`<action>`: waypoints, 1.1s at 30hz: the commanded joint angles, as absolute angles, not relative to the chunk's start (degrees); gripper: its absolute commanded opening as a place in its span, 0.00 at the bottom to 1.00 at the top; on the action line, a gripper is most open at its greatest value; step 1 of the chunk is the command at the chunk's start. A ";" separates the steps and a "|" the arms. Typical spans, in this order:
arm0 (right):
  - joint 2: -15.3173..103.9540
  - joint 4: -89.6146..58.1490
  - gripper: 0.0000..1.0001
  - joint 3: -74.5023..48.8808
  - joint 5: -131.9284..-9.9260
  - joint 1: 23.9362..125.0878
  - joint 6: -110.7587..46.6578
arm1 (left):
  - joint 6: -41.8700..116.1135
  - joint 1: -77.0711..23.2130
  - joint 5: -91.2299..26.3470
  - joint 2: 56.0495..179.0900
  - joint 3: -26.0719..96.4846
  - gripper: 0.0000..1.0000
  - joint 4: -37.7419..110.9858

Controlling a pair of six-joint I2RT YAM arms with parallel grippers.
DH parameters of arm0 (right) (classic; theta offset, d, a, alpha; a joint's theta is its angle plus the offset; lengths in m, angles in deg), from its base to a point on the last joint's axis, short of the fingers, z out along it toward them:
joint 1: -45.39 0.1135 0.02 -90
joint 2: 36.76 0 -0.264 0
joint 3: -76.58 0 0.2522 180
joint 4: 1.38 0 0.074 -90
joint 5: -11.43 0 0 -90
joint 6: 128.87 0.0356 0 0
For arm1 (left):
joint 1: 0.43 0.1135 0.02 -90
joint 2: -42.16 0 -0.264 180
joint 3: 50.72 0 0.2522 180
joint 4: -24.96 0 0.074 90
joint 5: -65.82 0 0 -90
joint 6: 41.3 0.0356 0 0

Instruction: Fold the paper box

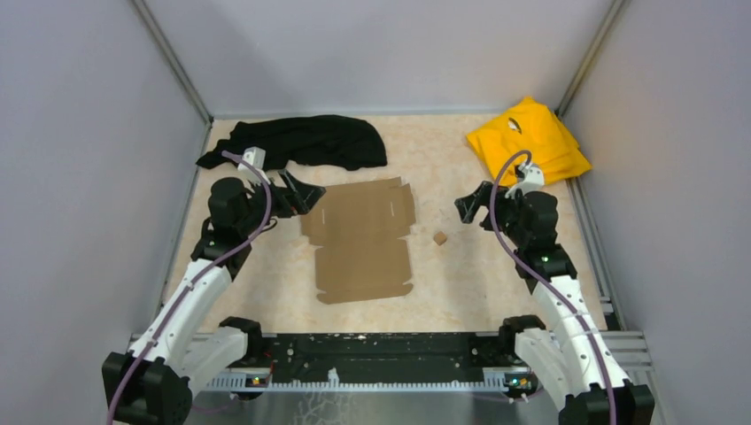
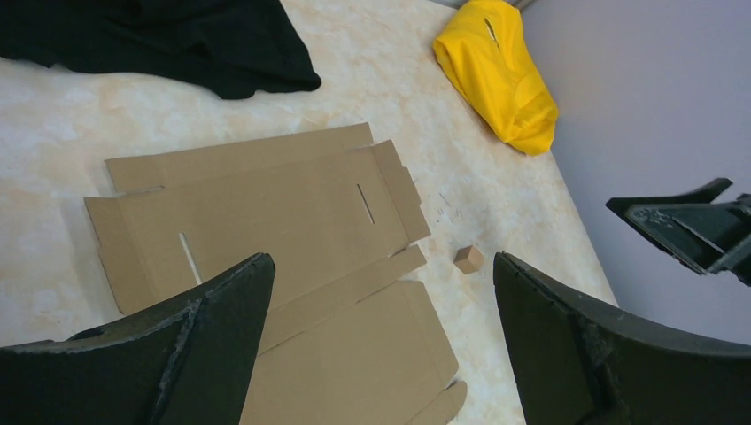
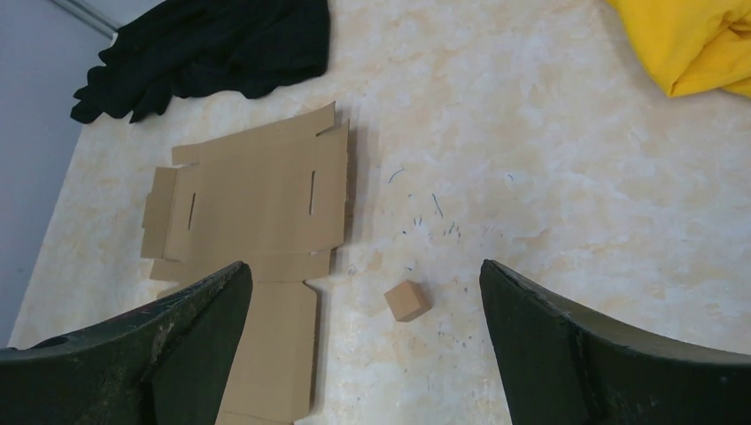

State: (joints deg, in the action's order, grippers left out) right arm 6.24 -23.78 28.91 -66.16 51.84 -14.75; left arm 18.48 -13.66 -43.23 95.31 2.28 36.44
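Up at the jaws, nothing is held: the left gripper [image 1: 304, 194] gapes wide just beside the paper box's [image 1: 361, 239] far-left corner, and the right gripper [image 1: 464, 211] is spread just as wide, off to the sheet's right. The paper box lies flat and unfolded mid-table [image 1: 460, 283]. A small brown cube [image 1: 439, 237] sits just right of it. Black cloth [image 1: 305, 142] far left, yellow cloth [image 1: 530, 142] far right.
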 commanded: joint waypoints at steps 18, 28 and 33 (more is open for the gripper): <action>15.28 -8.73 0.98 28.34 -49.66 51.40 -2.14 | 15.62 -13.53 -45.99 100.22 4.33 0.99 35.93; 33.20 -25.49 0.83 9.67 -60.50 57.70 -18.01 | 16.12 -13.53 -34.15 112.10 7.94 0.99 38.46; 44.86 -30.52 0.72 -1.20 -63.89 61.20 -21.08 | 16.38 -13.46 -28.97 116.33 9.70 0.98 39.41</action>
State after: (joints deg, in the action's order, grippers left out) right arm 38.72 -26.38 6.42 -59.76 59.36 -16.54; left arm 16.06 -13.66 -34.70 115.02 6.87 39.02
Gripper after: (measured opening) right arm 0.764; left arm 0.982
